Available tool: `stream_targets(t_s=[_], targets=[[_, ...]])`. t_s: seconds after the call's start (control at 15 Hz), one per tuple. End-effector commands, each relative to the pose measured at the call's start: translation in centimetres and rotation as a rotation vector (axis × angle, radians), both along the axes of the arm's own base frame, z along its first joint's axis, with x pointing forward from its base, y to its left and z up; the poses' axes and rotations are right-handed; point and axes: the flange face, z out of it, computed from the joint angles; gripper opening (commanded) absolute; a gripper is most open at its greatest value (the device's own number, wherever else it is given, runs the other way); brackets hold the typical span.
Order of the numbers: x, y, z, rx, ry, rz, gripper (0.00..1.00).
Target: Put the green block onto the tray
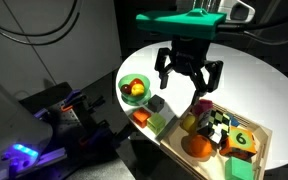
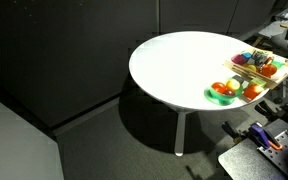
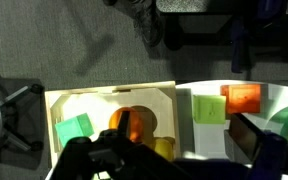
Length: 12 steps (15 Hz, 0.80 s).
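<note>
In the lower left of the wrist view, the green block (image 3: 72,130) sits inside the tray (image 3: 99,103), on the bare wood near the left rim. Can't make out any marking on its top from here. My gripper (image 1: 189,88) hangs over the table (image 1: 254,70), upper middle of an exterior view, fingers spread wide with nothing between them. Below and left of it sit a grey cube (image 1: 156,103), an orange block (image 1: 141,117), a lime cube (image 1: 162,125) and the bowl (image 1: 134,88). An orange ball (image 1: 196,147) shares the tray.
</note>
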Motion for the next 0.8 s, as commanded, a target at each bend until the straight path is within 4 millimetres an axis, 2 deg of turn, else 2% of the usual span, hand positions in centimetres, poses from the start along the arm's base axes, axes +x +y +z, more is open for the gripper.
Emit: stream_targets(t_s=[0.0,0.27,0.73], targets=[[-1.4,1.2,2.0,-0.007,-0.021,-0.051,1.00],[-2.3,1.8,3.5,0.005,-0.053,-0.082,1.00],[-3.8,3.6,5.4,0.041,-0.124,-0.031,1.00]])
